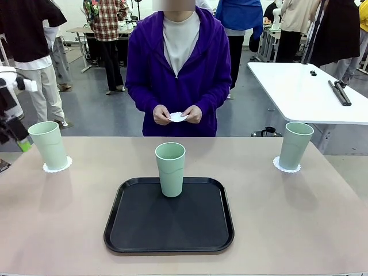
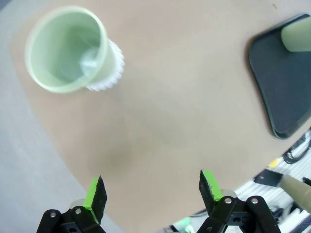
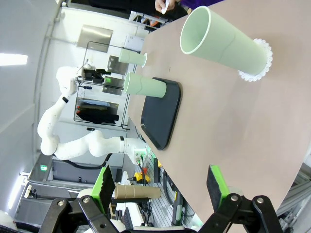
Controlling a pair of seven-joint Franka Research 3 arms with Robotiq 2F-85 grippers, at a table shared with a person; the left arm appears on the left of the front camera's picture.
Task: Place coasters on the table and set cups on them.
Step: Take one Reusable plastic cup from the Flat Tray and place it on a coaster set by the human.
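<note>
On tray [image 1: 172,227]: one cup [image 1: 171,168] | outer cups [image 1: 49,145] on coasters [image 1: 58,169] | person [image 1: 178,63] holds coaster [image 1: 178,117]

1. We put the tray [image 1: 169,230] mid-table [image 1: 287,218], toward the near edge.
2. We mark the middle cup [image 1: 170,168] upright in the tray, at its far edge.
3. We mark the left cup [image 1: 49,144] on the left coaster [image 1: 57,167], far left of the table.
4. We mark the right cup [image 1: 295,144] on the right coaster [image 1: 286,167], far right.
5. Behind the table we see the third coaster [image 1: 178,117] between the person's right hand [image 1: 163,114] and the person's left hand [image 1: 193,114].
6. We note a second table [image 1: 305,92] behind, to the right.
</note>
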